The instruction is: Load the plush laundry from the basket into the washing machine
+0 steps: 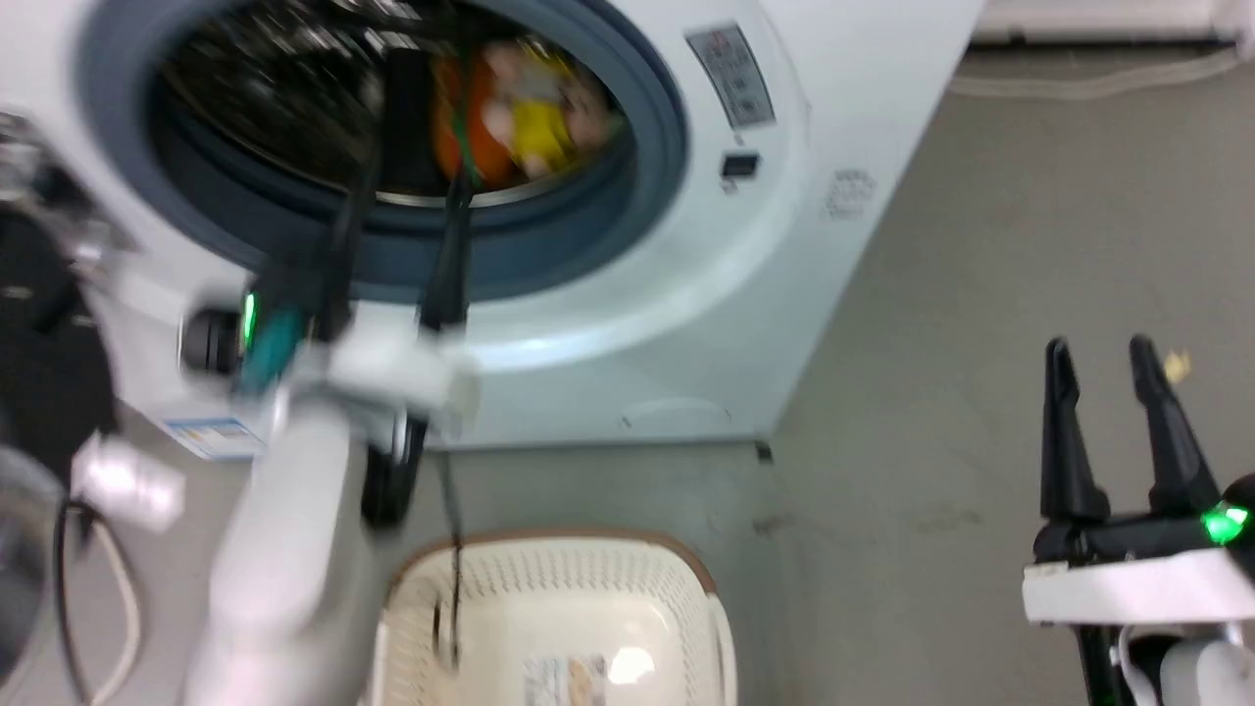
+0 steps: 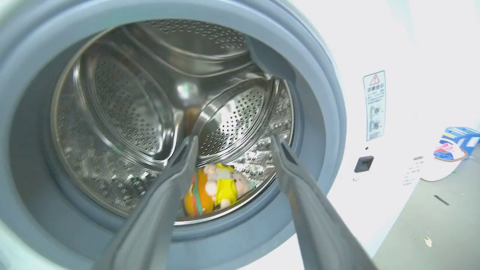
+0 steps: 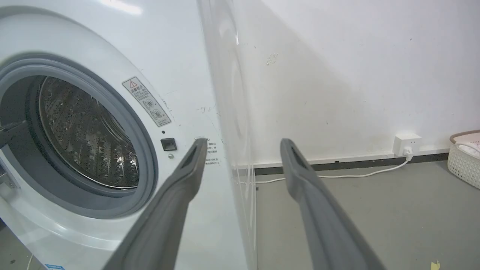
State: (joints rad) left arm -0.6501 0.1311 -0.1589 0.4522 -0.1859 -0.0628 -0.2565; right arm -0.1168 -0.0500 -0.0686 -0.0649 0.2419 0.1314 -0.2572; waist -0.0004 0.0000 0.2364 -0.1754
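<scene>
Two pieces of plush laundry lie touching low in the washing machine's drum. Left gripper hangs at the porthole, fingers wide, empty. Right gripper, wide and empty, stands right of it. Beside the porthole a warning label shows a red triangle; its writing is unreadable. Basket, below the porthole, has a blurred paper label.
</scene>
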